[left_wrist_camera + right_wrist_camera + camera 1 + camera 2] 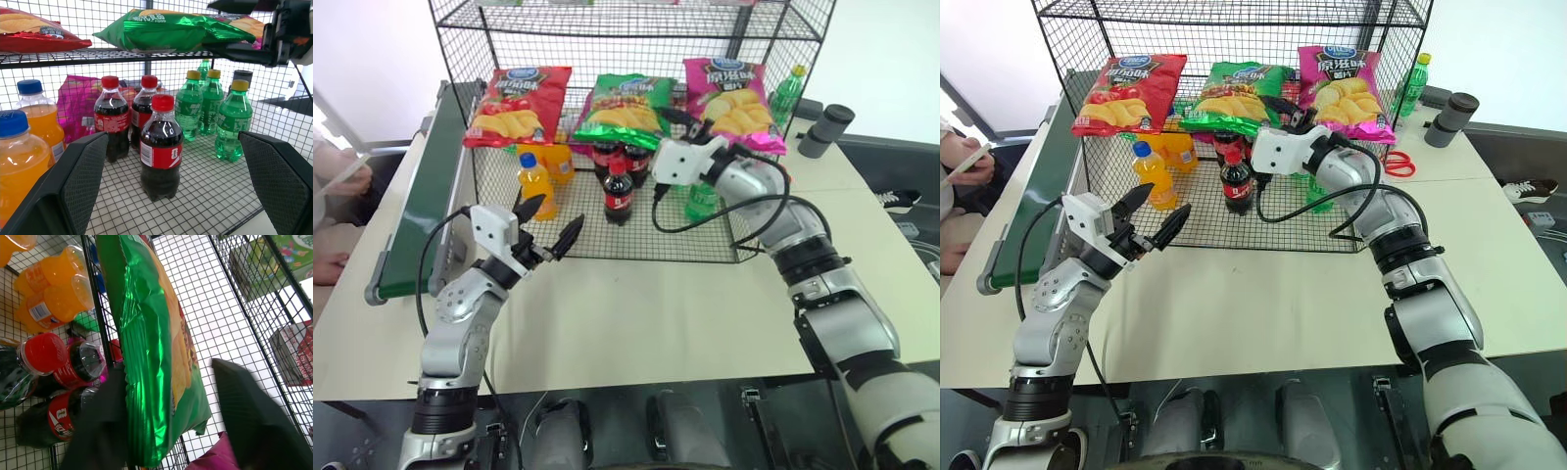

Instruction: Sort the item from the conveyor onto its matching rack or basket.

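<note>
At the far left of the frame the conveyor point(426, 201) runs along the desk point(636, 313) edge, its dark-green belt bare. Just right of it, low in the picture, the left gripper point(551, 223) hovers above the desk in front of the wire tray, its jaws spread wide and holding nothing. Behind it stands the black wire rack point(607, 137); on its shelf lie a red chip bag point(519, 103), then the green crisp bag point(625, 110) in the middle, then a pink chip bag point(732, 98). Below the shelf stand orange bottles point(536, 184), cola bottles point(619, 191) and green bottles point(234, 120). The right gripper point(176, 416) reaches in at the green bag's right end, its jaws apart with the bag's end between them, one finger against the bag's edge.
</note>
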You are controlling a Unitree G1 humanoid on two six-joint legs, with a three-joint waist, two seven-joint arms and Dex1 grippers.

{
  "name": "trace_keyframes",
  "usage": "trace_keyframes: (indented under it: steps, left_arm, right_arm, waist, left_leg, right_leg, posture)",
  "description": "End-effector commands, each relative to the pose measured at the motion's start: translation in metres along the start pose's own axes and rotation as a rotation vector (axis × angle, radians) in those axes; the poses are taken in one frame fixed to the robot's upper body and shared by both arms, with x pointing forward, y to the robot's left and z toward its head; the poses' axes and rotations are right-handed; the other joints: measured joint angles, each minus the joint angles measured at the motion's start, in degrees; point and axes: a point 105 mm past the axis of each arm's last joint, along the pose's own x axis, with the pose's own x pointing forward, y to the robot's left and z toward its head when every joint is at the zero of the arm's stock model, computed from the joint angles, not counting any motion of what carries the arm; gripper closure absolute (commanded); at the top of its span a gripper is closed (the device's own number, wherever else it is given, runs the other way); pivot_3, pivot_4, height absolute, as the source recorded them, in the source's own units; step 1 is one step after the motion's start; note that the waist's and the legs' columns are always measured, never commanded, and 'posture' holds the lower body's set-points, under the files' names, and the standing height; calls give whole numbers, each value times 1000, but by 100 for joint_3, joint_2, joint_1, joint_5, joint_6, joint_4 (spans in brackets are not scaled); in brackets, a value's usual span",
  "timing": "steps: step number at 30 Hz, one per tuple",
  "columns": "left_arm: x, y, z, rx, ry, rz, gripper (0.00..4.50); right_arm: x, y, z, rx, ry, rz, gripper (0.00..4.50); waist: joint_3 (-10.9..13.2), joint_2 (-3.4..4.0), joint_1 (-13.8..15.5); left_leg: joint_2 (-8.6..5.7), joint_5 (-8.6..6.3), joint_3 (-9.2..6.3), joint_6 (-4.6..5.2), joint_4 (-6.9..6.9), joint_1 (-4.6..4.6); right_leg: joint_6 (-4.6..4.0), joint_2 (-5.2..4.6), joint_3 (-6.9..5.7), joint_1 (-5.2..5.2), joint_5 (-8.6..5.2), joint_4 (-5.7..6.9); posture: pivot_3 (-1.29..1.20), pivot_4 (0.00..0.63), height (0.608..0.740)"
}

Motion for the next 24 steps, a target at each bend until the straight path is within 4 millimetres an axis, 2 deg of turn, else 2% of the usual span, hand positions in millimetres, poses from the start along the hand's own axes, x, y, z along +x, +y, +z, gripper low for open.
trace_keyframes:
  steps: [1,9,13,14,17,19,20,22,23,24]
  left_arm:
    - [2,-6,10,31,-39,-20,0]
    - [3,-6,10,36,-35,-31,0]
    - [-7,3,7,76,5,-32,0]
    - [-10,6,6,76,17,-27,0]
    - [-25,23,6,126,58,-12,0]
    - [-33,34,7,112,91,-4,0]
    - [-36,36,7,101,103,-8,0]
    - [-44,37,6,98,140,-42,0]
    - [-52,36,3,93,185,-83,0]
    - [-58,35,2,88,217,-113,0]
  right_arm:
    - [-9,-23,11,9,-49,-48,804]
    - [-39,-18,3,54,-25,-8,804]
    - [-64,-26,13,449,-70,-77,804]
    - [-71,-32,10,512,-59,-111,804]
    - [-100,-30,1,540,3,-47,804]
    - [-117,-34,6,775,-45,-63,804]
    - [-123,-33,11,837,-68,-44,804]
    - [-136,-21,27,942,-121,52,269]
    - [-150,-6,34,1028,-120,143,47]
    - [-160,4,39,1090,-117,205,17]
  waist:
    - [0,0,2]
    - [0,0,5]
    - [0,0,6]
    - [1,1,4]
    - [1,1,18]
    - [0,0,35]
    - [0,0,35]
    - [0,0,35]
    - [0,0,36]
    - [-1,-2,36]
  left_leg:
    - [0,0,0,0,0,0]
    - [-1,-1,-2,2,1,1]
    - [2,-1,-6,1,-3,1]
    - [4,0,-5,1,-4,2]
    - [3,-11,-4,19,-1,3]
    - [2,-17,-5,30,-1,4]
    - [2,-18,-6,32,0,6]
    - [2,-19,-7,33,-1,6]
    - [2,-19,-7,34,-1,5]
    - [2,-21,-9,36,-3,5]
  right_leg:
    - [0,0,0,0,0,0]
    - [0,-1,-1,2,0,0]
    - [0,1,-2,3,0,-2]
    - [1,2,-1,3,0,-2]
    - [1,1,-2,5,0,-1]
    - [0,-1,-4,8,0,-3]
    - [0,-1,-5,10,0,-4]
    - [0,-1,-5,11,0,-4]
    - [0,-1,-5,11,0,-4]
    - [-1,-1,-6,11,-1,-6]
  posture:
    - [0,150,740]
    - [0,150,740]
    - [0,150,740]
    - [0,150,740]
    - [0,150,740]
    - [0,150,740]
    - [0,150,740]
    - [0,150,740]
    - [0,150,740]
    - [0,150,740]
